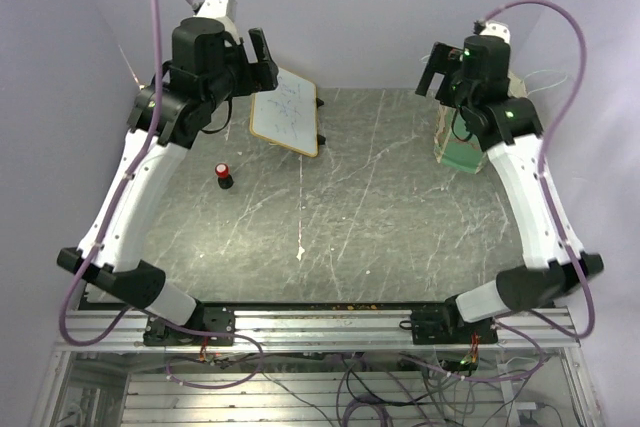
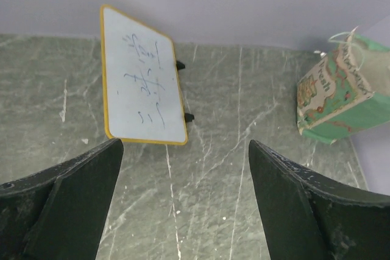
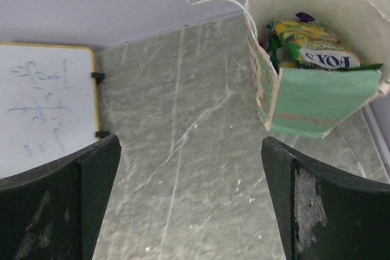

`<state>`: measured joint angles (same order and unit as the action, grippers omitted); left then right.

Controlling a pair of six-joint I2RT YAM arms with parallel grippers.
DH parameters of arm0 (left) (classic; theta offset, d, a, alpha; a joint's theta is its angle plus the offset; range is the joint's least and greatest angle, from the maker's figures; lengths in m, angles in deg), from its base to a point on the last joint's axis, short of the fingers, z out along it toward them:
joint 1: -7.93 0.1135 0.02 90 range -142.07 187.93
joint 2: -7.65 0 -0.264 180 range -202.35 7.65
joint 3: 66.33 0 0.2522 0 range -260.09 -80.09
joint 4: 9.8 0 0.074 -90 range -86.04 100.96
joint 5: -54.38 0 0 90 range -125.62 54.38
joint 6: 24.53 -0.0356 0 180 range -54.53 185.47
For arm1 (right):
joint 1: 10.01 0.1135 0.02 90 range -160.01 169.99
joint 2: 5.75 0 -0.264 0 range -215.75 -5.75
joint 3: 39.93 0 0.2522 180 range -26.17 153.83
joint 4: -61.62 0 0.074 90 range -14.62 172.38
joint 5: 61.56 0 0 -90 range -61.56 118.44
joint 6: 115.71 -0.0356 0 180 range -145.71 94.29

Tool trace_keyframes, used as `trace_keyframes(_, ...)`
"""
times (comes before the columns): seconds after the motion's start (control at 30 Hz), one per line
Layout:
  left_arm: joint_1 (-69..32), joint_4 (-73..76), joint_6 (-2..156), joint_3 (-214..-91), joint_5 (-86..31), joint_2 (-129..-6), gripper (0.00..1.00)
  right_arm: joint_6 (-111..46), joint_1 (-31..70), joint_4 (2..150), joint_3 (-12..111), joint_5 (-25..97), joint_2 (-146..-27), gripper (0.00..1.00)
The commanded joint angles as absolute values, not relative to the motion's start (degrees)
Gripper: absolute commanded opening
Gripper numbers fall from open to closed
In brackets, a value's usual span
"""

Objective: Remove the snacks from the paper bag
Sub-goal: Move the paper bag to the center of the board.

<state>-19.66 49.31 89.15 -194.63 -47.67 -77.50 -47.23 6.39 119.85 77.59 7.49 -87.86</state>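
Seen from above, a metal rail (image 1: 320,325) runs along the near edge and carries the bases of two white-and-black arms. Beyond it lies a grey, marble-patterned table (image 1: 380,207) streaked with pale scratches. A small red-and-black cylinder (image 1: 224,175) stands upright left of centre. Farther back on the left, a whiteboard (image 1: 287,110) with a yellow-wood frame stands propped up, faint blue writing on it. At the far right, close to the side wall, the paper bag (image 1: 460,152) stands upright, partly hidden under the right arm's wrist. Plain lilac walls (image 1: 350,7) close the space at the back and on both sides.

The left gripper (image 2: 186,144) has its fingers wide apart and holds nothing. The right gripper (image 3: 190,140) is likewise spread and empty, raised near the bag.

Only the right wrist camera looks into the bag's open top: the snacks (image 3: 311,47) are inside, a yellow-and-green packet uppermost, darker packets beneath. The left wrist camera shows the bag's printed side. The cylinder appears in the overhead view alone.
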Motion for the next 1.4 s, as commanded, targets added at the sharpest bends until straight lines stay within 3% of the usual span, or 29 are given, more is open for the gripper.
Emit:
trace_keyframes(0.0,-16.7,50.6,90.6,-196.1,-39.3,-81.7,0.95,-41.6,3.3,113.4,80.7,6.9,-96.3,1.0)
trace_keyframes(0.53,-2.6,48.2,89.7,-201.7,-27.1,-93.1,0.99,-21.4,-4.4,103.8,96.5,2.9,-125.3,0.85)
trace_keyframes(0.8,-1.7,47.7,89.8,-201.9,-25.5,-94.3,0.99,-20.2,-5.7,102.2,102.4,5.1,-130.3,0.53)
trace_keyframes(1.03,-1.3,48.7,89.1,-201.0,-27.3,-92.5,0.99,-20.5,-5.8,103.3,105.8,6.6,-131.8,0.06)
trace_keyframes(1.1,-1.3,48.3,89.2,-200.6,-26.5,-92.1,0.99,-21.3,-5.8,103.5,105.1,8.5,-130.4,0.0)
trace_keyframes(1.37,-1.3,48.4,91.7,-197.0,-25.5,-86.6,0.99,-24.1,-4.8,105.5,95.9,16.2,-120.6,0.0)
